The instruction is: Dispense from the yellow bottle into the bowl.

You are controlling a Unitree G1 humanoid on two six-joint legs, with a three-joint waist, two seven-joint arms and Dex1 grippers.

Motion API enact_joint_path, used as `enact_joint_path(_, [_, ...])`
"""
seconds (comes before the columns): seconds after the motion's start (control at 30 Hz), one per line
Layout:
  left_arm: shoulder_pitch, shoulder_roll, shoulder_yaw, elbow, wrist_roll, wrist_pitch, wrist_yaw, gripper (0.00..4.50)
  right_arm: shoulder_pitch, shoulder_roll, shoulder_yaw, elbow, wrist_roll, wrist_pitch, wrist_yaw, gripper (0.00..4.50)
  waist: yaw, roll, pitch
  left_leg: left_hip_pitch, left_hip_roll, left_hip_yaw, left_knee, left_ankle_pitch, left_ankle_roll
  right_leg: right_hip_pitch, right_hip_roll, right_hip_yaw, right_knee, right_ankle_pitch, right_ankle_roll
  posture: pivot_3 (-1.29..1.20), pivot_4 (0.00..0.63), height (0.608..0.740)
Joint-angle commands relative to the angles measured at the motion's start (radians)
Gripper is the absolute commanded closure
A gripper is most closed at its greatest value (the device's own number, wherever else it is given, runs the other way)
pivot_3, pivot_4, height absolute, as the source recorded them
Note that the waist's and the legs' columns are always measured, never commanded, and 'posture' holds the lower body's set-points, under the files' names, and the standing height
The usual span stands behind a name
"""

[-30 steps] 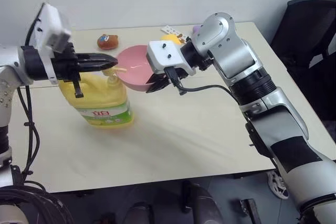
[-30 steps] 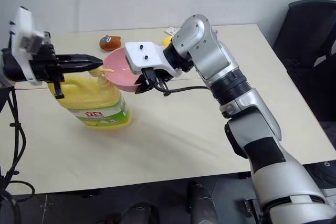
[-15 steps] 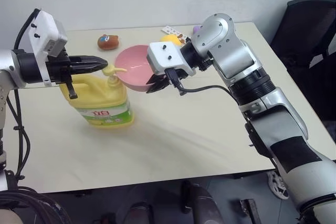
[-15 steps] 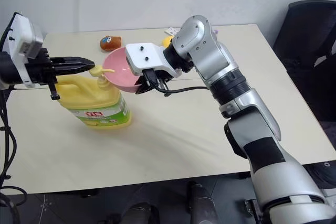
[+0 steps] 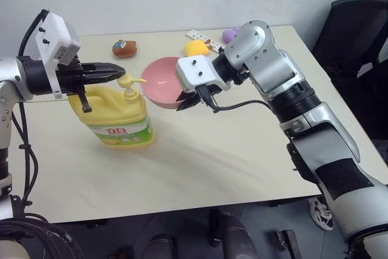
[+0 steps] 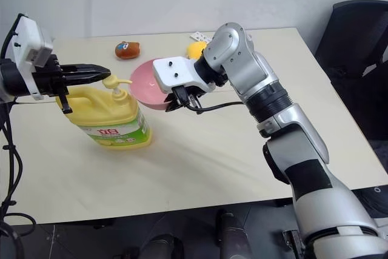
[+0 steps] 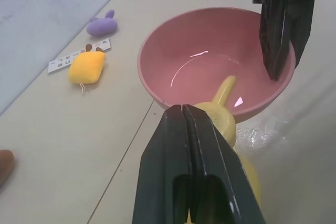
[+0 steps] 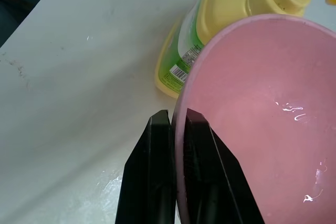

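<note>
Bench (image 5: 230, 150): carries the bottle and toys.
Yellow bottle (image 5: 115, 116): upright, left side.
Bowl (image 5: 159, 80): just right of the pump, rim pinched by right gripper (image 8: 176, 129) jaws.
Left gripper (image 5: 121, 72): jaws pressed together, just above pump.

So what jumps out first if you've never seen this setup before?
The yellow bottle stands at the table's left, its pump spout reaching over the pink bowl. The right end effector pinches the bowl's rim. The left end effector, shut, hovers at the pump head.
</note>
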Motion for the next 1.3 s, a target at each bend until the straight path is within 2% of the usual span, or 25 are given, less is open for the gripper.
enact_joint_path(0.03, [0.001,0.017,-0.009,-0.013,0.017,-0.023,-0.021,4.48,-0.008,-0.013,-0.011,-0.055,0.015,-0.006,0.057,4.50,0.000,0.000,0.000,0.000,0.000,0.000,0.000,0.000,0.000,0.000,0.000,0.000,0.000,0.000,0.000,0.00,0.150,0.740])
enact_joint_path(1.07, [0.090,-0.035,-0.209,0.002,0.302,-0.332,-0.050,4.48,-0.022,-0.014,0.009,-0.074,0.022,0.008,0.062,4.50,0.005,0.001,-0.001,0.006,0.000,0.001,0.000,0.000,0.000,0.005,-0.001,0.002,0.002,0.000,0.000,0.00,0.150,0.740])
enact_joint_path(1.3, [0.143,-0.034,-0.237,0.015,0.387,-0.422,-0.048,4.48,-0.019,-0.011,0.005,-0.086,0.023,0.019,0.062,4.50,0.006,0.012,-0.010,0.008,0.000,0.002,0.000,0.000,0.001,0.007,-0.001,0.003,0.002,0.000,0.000,0.00,0.150,0.740])
